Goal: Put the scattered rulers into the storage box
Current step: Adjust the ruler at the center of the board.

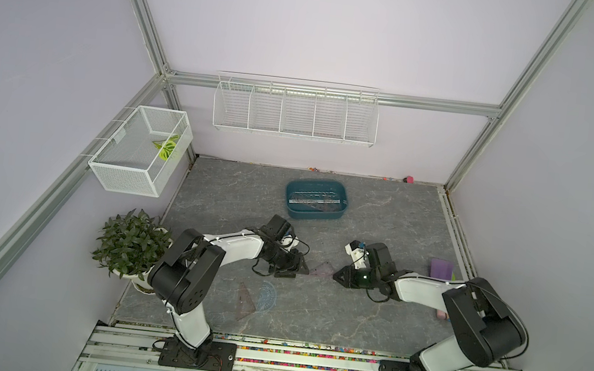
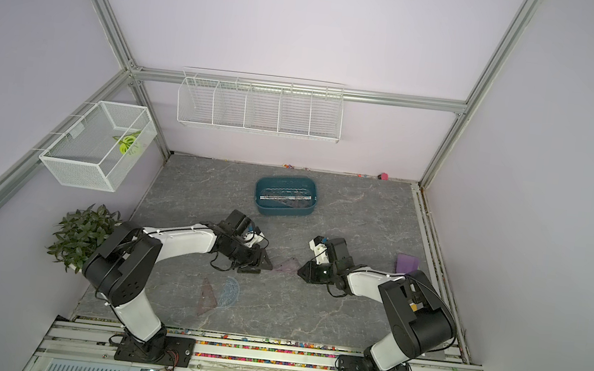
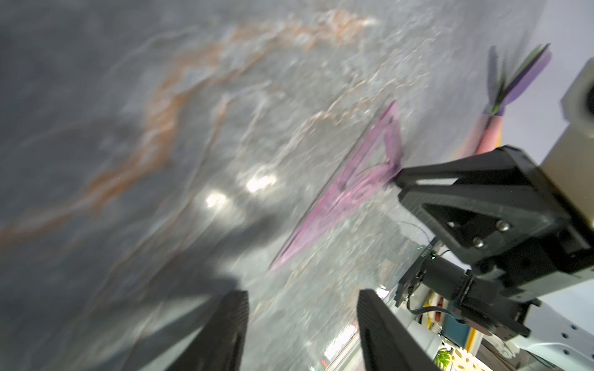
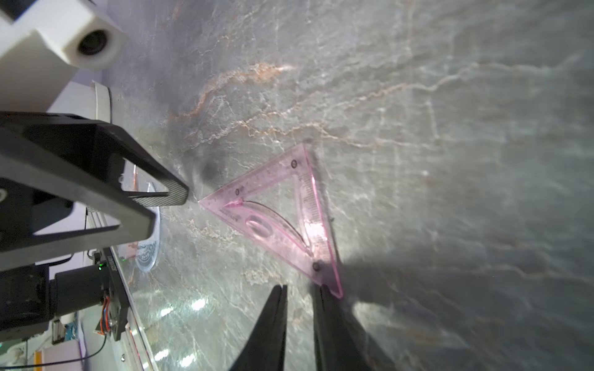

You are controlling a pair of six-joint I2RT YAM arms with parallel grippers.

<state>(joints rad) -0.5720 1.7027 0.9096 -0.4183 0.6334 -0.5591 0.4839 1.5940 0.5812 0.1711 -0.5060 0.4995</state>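
A pink transparent triangle ruler (image 1: pixel 322 268) lies flat on the grey table between my two grippers. My left gripper (image 3: pixel 302 308) is open and empty, just off one corner of the triangle (image 3: pixel 347 192). In the right wrist view my right gripper (image 4: pixel 300 289) shows a narrow gap with nothing in it. One of its fingertips (image 4: pixel 324 298) overlaps the near corner of the triangle (image 4: pixel 310 199). A brownish triangle (image 1: pixel 245 301) and a bluish protractor (image 1: pixel 266 296) lie nearer the front. The teal storage box (image 1: pixel 341 192) at the back holds several rulers (image 1: pixel 315 200).
A purple foam piece (image 1: pixel 441 269) and a pink item (image 1: pixel 441 314) lie by the right arm. A potted plant (image 1: pixel 130 243) stands at the left edge. A white mesh basket (image 1: pixel 137 151) and a wire shelf (image 1: pixel 294 113) hang on the walls.
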